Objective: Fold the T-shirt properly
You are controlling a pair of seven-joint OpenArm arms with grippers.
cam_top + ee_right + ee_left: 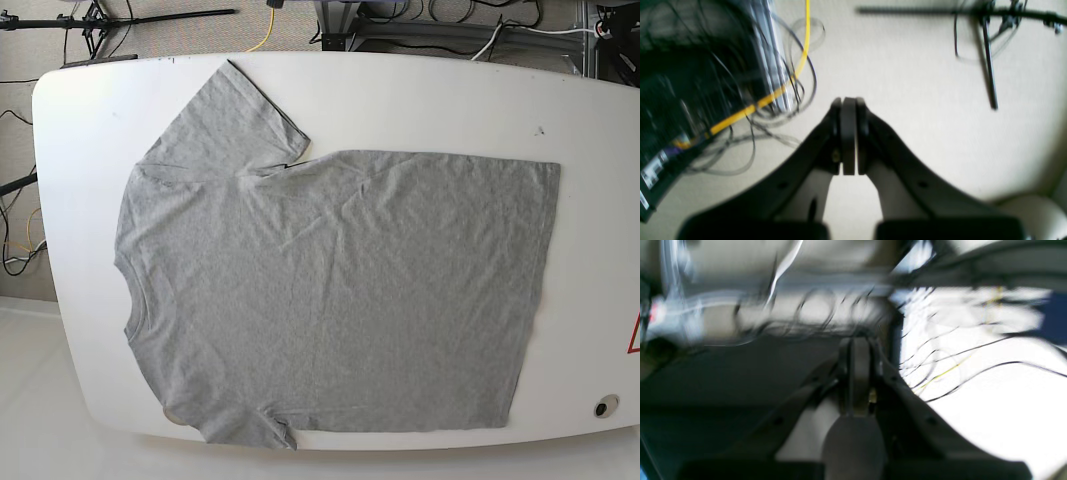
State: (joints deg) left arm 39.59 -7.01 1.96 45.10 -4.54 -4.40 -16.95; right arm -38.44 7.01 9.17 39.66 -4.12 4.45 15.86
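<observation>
The heather-grey T-shirt (330,290) lies spread flat on the white table (420,100) in the base view. Its collar (124,290) is at the left and its hem (545,290) at the right. One sleeve (230,110) sticks out at the upper left; the other (250,425) is partly tucked at the front edge. Neither arm shows in the base view. My left gripper (858,343) is shut and empty in a blurred wrist view. My right gripper (848,100) is shut and empty above beige floor. The shirt is in neither wrist view.
The right wrist view shows a yellow cable (773,93), dark cables and a black stand (988,56) on the floor. The left wrist view shows blurred cables (957,363). A small round fitting (600,407) sits at the table's front right corner.
</observation>
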